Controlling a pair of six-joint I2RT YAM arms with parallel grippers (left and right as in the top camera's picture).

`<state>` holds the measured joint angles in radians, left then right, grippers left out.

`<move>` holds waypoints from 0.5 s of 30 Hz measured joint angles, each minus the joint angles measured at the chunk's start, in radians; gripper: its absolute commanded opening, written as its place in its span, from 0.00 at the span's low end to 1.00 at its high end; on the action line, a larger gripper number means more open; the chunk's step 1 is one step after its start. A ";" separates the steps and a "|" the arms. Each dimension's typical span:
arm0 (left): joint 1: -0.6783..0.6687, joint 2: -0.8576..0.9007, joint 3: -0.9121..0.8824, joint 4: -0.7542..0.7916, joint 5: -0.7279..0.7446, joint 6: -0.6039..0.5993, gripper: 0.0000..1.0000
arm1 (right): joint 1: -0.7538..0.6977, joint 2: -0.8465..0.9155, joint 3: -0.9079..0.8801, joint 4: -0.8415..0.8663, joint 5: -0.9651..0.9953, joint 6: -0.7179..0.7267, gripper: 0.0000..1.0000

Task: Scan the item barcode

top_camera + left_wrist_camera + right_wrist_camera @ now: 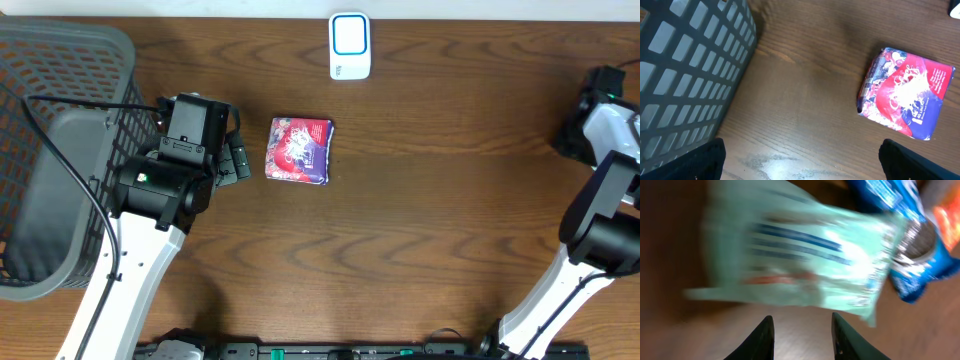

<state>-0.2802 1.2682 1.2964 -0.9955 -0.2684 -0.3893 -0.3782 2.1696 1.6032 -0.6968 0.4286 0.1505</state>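
Blur smears the pale green packet [795, 255] in my right wrist view, its print unreadable. A blue packet [912, 282] at 2 o'clock runs off the edge. Overhead, my right jaws can't be made out at 2 o'clock, and the basket [95, 60] is cut off at 9 o'clock. My left jaws show only as dark bottom corners.

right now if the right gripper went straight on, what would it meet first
The right gripper would most likely meet the pale green packet first; the picture is blurred, so depth is unclear.
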 measured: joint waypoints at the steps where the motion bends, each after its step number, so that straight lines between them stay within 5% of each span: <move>1: 0.000 0.000 0.000 0.000 0.000 0.000 0.98 | 0.013 -0.008 0.000 0.006 -0.020 -0.005 0.33; 15: 0.000 0.000 0.000 0.000 0.000 0.000 0.98 | -0.027 -0.028 -0.038 0.006 -0.108 -0.027 0.22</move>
<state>-0.2802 1.2682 1.2964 -0.9955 -0.2684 -0.3893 -0.4053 2.1418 1.5654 -0.6907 0.3210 0.1238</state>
